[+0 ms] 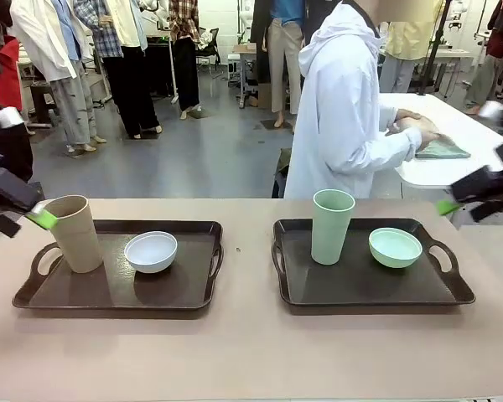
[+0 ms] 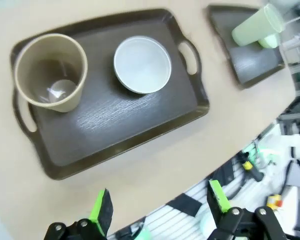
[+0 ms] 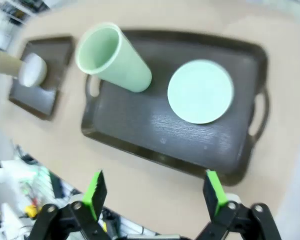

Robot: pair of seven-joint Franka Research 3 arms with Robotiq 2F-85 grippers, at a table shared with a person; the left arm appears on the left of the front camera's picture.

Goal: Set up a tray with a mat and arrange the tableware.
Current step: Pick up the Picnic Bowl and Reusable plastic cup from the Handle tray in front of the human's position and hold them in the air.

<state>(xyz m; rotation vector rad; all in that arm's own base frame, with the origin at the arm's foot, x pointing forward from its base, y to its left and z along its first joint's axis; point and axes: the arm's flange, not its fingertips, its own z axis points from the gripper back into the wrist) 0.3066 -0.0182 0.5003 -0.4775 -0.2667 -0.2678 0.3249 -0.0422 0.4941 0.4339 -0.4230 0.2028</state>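
Left tray (image 1: 101, 289) on the desk (image 1: 251, 352) bears tan cup (image 1: 74, 234) and white bowl (image 1: 151, 251), right tray (image 1: 360, 289) pale green cup (image 1: 332, 226) and pale green bowl (image 1: 395, 247), tableware seemingly arranged, no mat discernible; left arm's fingers (image 2: 101, 207) and right arm's fingers (image 3: 96, 192) stand apart, empty.

- A tan table (image 1: 251, 352) stretches across the room.
- A person (image 1: 339, 109) in a white hooded jacket stands just beyond the tan table's far edge.
- A white table (image 1: 461, 117) sits behind the tan table's far right corner.

tan tapered plastic cup (image 1: 74, 233); white round bowl (image 1: 151, 251); pale green tapered plastic cup (image 1: 332, 226); pale green round bowl (image 1: 395, 247); dark brown wood-grain trays (image 1: 176, 289).
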